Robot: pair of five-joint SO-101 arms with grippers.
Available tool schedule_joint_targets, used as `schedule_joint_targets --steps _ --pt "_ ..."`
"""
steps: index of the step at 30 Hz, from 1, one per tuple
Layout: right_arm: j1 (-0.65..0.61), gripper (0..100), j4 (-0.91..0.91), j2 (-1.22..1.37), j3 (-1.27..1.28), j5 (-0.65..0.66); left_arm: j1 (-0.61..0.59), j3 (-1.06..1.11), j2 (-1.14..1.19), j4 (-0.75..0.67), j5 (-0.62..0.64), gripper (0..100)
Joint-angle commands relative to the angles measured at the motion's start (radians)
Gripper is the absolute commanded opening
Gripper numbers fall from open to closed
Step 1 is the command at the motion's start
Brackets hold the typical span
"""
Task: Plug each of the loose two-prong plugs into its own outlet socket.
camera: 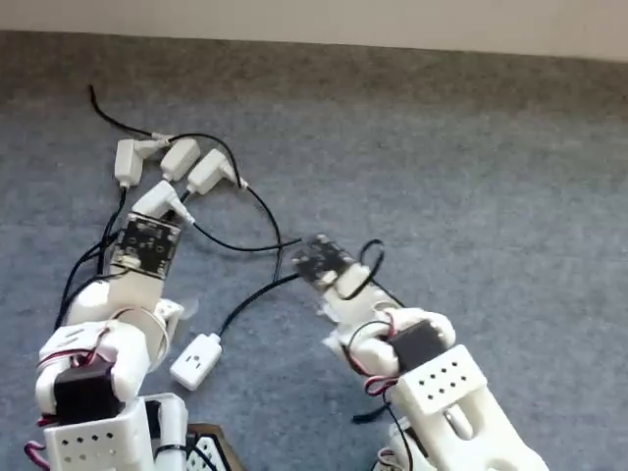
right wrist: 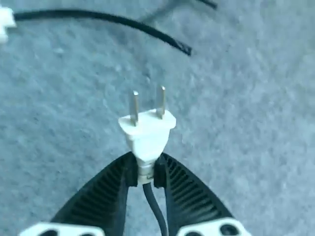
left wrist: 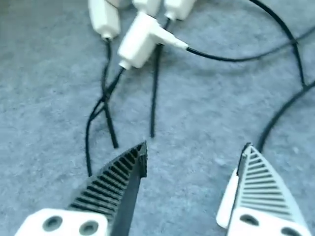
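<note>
Plug (right wrist: 147,130) pinched at its tapered neck by right gripper (right wrist: 145,169), prongs pointing away, low over grey carpet (right wrist: 246,123) near the middle of the scene. Probably light and rigid, with smooth plastic apt to twist under the pull of its stiff black cord (right wrist: 153,206); better held on the flat body sides than the neck. Left gripper (left wrist: 194,147) spread wide and empty, short of white connectors (left wrist: 140,39) clustered far left. Loose outlet socket (camera: 196,361) near left.
</note>
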Motion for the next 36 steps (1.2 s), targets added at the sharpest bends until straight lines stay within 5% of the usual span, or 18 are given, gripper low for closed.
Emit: schedule_joint_targets --steps 1,9,18,25,36 --pt "0.096 0.7 0.008 -0.018 0.062 0.012 0.074 -0.013 0.073 0.048 -0.008 30" --pt "0.205 0.7 -0.042 -0.018 0.131 0.011 0.191 -0.268 0.595 0.095 -0.057 29" --pt "0.208 0.7 -0.036 -0.018 0.137 -0.003 0.323 -0.245 0.654 0.281 -0.114 29" --pt "0.209 0.7 -0.035 -0.018 0.136 -0.003 0.156 -0.077 0.656 0.183 -0.259 25" --pt "0.208 0.7 -0.035 -0.018 0.137 -0.003 0.151 0.102 0.657 -0.038 -0.265 25"
